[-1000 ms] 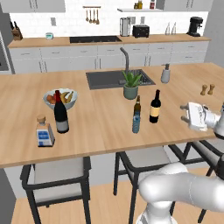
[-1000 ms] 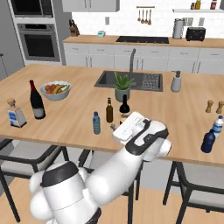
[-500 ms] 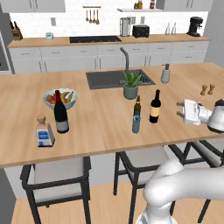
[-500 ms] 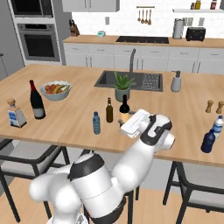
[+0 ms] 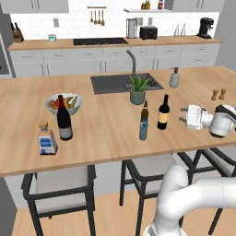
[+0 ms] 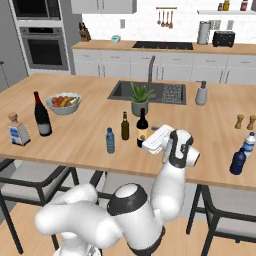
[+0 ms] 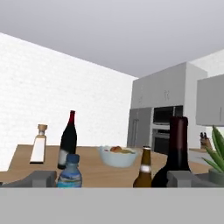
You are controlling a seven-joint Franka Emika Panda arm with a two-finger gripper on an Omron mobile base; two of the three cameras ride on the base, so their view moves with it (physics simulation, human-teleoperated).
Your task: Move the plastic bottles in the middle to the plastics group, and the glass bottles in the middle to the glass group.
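Plastic bottle (image 5: 143,128) mid-counter, touching nothing, w/ brown beer bottle (image 5: 144,110) just behind, yellowish-label wine bottle (image 5: 163,113) at its 3 o'clock.
Labels unreadable. Fruit in bowl (image 5: 64,103). Gripper (image 5: 182,116) fingers apart, holding nothing, near wine bottle.

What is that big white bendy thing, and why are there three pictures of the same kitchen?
It is a robot arm with a two-finger gripper that picks things up. Two cameras ride behind it, one on each side, and a third sits on its hand, looking along the fingers. On the wooden counter stand three bottles in the middle: a small blue plastic bottle, a slim brown bottle and a dark wine bottle. Farther off are a fruit bowl and a potted plant. The gripper is open, holding nothing, and points at the wine bottle.
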